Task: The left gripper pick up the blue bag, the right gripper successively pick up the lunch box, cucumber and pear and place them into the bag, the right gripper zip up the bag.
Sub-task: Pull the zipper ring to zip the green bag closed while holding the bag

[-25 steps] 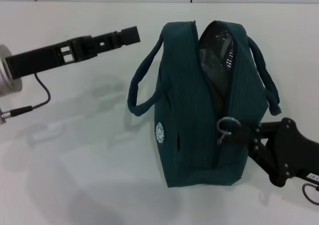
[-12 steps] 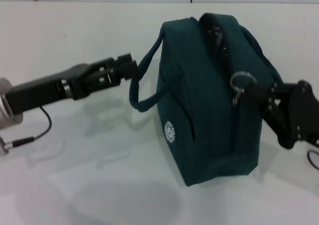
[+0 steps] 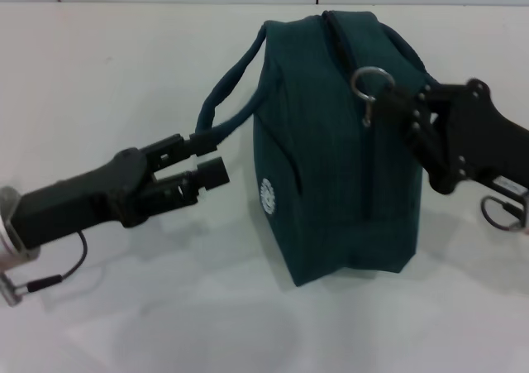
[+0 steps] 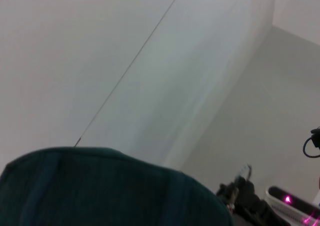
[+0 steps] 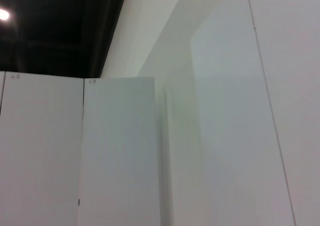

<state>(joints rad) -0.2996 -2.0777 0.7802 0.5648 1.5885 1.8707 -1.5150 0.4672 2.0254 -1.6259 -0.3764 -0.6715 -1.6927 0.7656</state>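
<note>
The right gripper [image 3: 382, 108] is held against the top of the bag [image 3: 347, 158], pinched on the ring pull [image 3: 369, 82] of the zip, which stands up just above its fingertips. The zip line is seen closed from the pull back toward the near end. The left gripper [image 3: 208, 158] is set at the bag's left side, its fingers [image 3: 198, 144] spread; the upper one is touching the lower end of the left handle [image 3: 231, 100]. The bag is stood on the white table [image 3: 107, 75] between the two arms, its round logo [image 3: 267, 196] turned toward the left gripper.
</note>
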